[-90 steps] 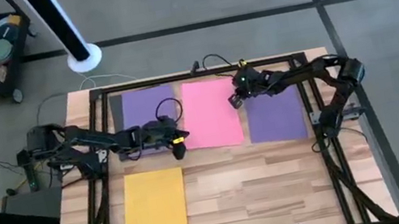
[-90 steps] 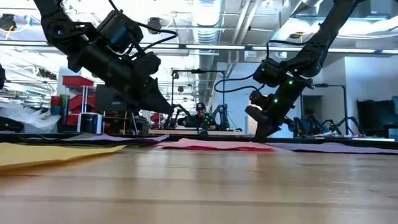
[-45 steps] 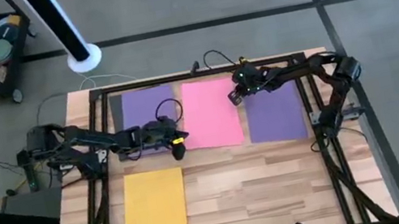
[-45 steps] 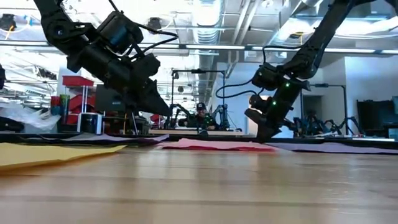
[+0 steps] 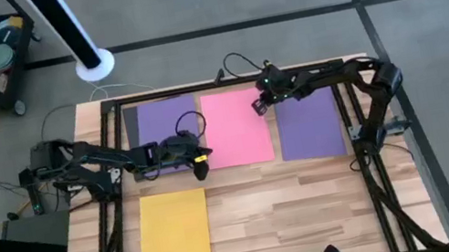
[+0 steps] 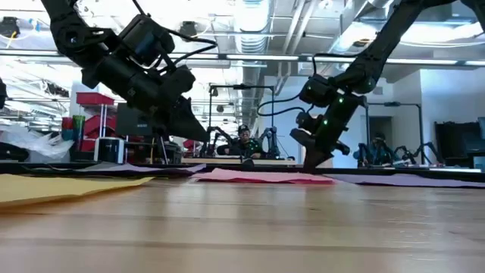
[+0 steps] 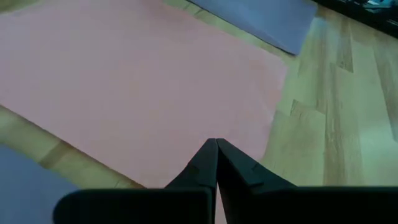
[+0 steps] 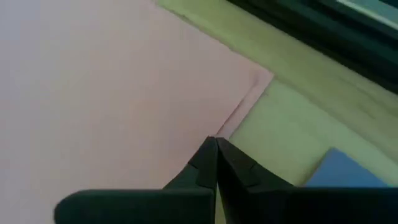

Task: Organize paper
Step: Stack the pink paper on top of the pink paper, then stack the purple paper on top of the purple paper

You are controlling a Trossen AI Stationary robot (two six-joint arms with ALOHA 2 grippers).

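Between your two purple sheets (image 5: 165, 121) (image 5: 309, 124), the pink sheet (image 5: 237, 128) lies flat, long axis running front to back. Your left gripper (image 5: 199, 165) and right gripper (image 5: 261, 106), both pressed together, are near its opposite edges; bare table (image 5: 295, 211) remains ahead.

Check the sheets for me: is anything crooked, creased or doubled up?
One oddity: in the right wrist view, the pink sheet shows a second pink edge peeking out at its corner, as if two sheets are stacked slightly offset. The purple sheets and yellow sheet lie flat.
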